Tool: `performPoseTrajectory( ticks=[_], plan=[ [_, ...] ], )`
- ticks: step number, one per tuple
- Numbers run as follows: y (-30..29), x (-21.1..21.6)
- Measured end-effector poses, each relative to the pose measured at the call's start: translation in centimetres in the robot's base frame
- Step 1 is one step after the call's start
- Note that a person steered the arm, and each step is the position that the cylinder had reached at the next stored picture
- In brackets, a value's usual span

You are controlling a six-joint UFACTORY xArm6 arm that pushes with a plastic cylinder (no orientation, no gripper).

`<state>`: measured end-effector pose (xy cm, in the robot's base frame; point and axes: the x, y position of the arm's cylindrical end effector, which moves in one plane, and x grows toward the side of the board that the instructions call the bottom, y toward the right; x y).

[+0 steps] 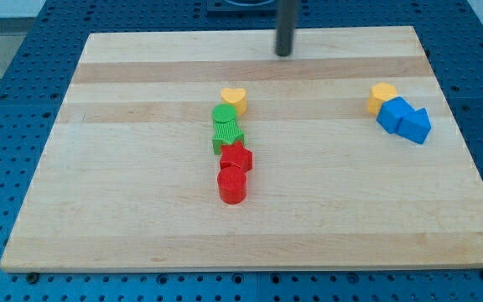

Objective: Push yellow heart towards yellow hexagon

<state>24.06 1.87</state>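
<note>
In the single camera view, the rod's tip (284, 54) stands near the upper middle of the frame, just inside the far edge of the wooden board (141, 226). The arm carries no claw, so there is nothing to release or clench; it ends in a bare rod that touches no block here.

The yellow heart (234, 100) lies a little left of centre, below and to the left of the tip and clearly apart from it. It heads a column of blocks running toward the frame's bottom: a green round block (223, 114) touching or just beside the heart's lower left, a green star-like block (228, 136), a red star (236, 157) and a red cylinder (232, 185). The yellow hexagon (382, 97) sits at the right of the frame, at about the heart's height, against a blue block (395, 116) and a second blue block (417, 126) whose shapes are hard to make out.

The heart looks small, rigid and light, probably sliding easily on the smooth wood. It cannot be grasped, only pushed. The sensible contact is its left flank, centred, since an off-centre push on the lobed outline would likely spin it or let it slip off the rod. Coming in there means clearing the green round block close by.
</note>
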Motion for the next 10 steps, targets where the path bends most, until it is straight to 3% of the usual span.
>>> performPoseTrajectory(
  ticks=[1, 2, 3, 9, 10],
  plan=[
    [-9.7, 2.8],
    [-15.8, 8.4],
    [-16.0, 12.7],
    [3.0, 13.9],
    [1.6, 12.4]
  ],
)
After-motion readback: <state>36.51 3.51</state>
